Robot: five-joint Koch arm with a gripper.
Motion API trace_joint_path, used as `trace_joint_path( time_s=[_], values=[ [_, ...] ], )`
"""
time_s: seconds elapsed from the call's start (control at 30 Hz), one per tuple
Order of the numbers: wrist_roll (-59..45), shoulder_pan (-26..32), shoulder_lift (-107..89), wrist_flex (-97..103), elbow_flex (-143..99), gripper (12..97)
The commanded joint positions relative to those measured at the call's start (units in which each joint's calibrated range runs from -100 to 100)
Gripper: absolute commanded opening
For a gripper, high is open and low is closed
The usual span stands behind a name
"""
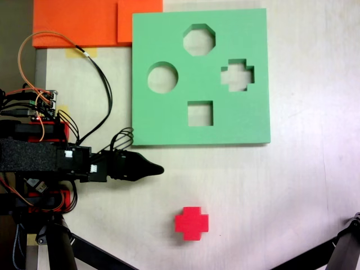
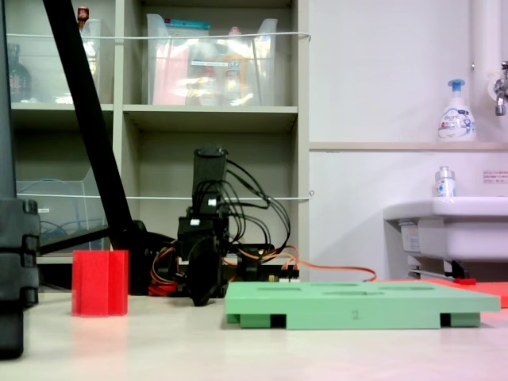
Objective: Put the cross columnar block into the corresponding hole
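Pointing rightward in a fixed view from above, the gripper (image 1: 156,168) tilts steeply down to just over the table (image 1: 292,197), its dark jaws tapering to a single tip; no gap shows between them there, and in a fixed view from table level (image 2: 202,287) the jaws stack one behind the other, so whether they are parted or closed cannot be told. Nothing is held.

From that tip the cross columnar block (image 1: 191,223) sits ahead and off to one side: in the top-down fixed view it is to the right of the tip and lower in the picture, near but clearly apart from it. It stands on the bare table with its plus-shaped face up, its arms roughly square to the picture edges. At table level (image 2: 100,282) it reads as an upright red column left of the arm, so its long axis appears vertical.

On the other side of the gripper's line lies the green foam board (image 1: 169,121), flat on the table, its near edge just above the tip. The corresponding hole (image 1: 237,75) is the plus-shaped cutout by the board's right edge, empty, well apart from the block. The coming move probably calls for a swing away from the board first.
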Motion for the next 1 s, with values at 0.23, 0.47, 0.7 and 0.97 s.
trace_joint_path(
  time_s=[0.23, 0.47, 0.7, 0.97],
  values=[
    [-0.39, 0.0, -0.41, -5.41, -1.37, 49.4],
    [-0.39, 0.0, -0.41, -5.41, -1.37, 49.4],
    [-0.39, 0.0, -0.41, -5.41, -1.37, 49.4],
    [4.15, -2.54, -0.41, -5.22, -1.37, 49.4]
  ],
)
